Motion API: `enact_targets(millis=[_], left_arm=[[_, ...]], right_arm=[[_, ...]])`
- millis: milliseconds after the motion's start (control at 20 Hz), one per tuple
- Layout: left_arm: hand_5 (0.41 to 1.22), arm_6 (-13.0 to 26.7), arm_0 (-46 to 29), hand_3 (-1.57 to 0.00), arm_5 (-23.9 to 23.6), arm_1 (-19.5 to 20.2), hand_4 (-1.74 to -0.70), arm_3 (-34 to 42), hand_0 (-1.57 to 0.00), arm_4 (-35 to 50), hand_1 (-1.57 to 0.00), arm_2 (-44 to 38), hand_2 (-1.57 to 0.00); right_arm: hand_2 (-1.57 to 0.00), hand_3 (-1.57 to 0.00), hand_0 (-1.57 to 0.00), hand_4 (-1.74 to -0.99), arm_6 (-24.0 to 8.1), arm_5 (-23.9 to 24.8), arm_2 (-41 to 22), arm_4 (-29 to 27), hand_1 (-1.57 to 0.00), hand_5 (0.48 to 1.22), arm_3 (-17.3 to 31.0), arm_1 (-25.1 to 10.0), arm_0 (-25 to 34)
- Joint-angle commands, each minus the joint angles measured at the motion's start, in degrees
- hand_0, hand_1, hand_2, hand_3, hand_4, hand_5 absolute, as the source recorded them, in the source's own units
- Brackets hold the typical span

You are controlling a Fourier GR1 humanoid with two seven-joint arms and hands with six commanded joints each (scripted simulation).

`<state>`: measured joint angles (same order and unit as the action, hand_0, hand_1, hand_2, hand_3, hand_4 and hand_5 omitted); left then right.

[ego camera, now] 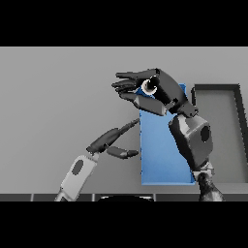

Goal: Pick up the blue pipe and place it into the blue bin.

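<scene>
My right hand (162, 87) is raised over the far end of the blue bin (160, 155), its fingers pointing left. A pale ring with a dark hole, the end of the blue pipe (149, 86), shows between the fingers and the thumb, which close round it. The rest of the pipe is hidden by the hand. The bin is a long flat blue rectangle right of centre, partly covered by my right forearm. My left hand (110, 139) hovers low just left of the bin's left edge, its fingers straight and holding nothing.
A grey tray with a dark rim (237, 135) lies directly right of the blue bin. The grey table (58, 97) stretches to the left and far side.
</scene>
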<state>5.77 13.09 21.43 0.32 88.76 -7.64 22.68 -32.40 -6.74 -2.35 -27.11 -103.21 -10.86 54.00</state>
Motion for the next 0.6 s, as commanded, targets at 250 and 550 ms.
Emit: enact_targets(millis=[250, 550], left_arm=[[0.412, 0.2, 1.6, 0.00, 0.5, 0.8, -0.89, 0.2, 0.00, 0.7, 0.00, -1.1, 0.00], [0.419, -1.4, 0.9, 0.00, 0.0, 1.7, -0.87, 0.1, 0.00, -0.6, 0.00, -0.8, 0.00]], right_arm=[[-1.57, -1.57, -1.57, -1.741, -1.1, 0.5, 8.2, 4.8, -1.57, 1.221, 9.9, -6.9, 1.9], [-1.57, -1.57, -1.57, -1.741, -2.5, 0.0, 12.6, 6.2, -1.57, 1.221, 9.0, -9.2, -10.6]])
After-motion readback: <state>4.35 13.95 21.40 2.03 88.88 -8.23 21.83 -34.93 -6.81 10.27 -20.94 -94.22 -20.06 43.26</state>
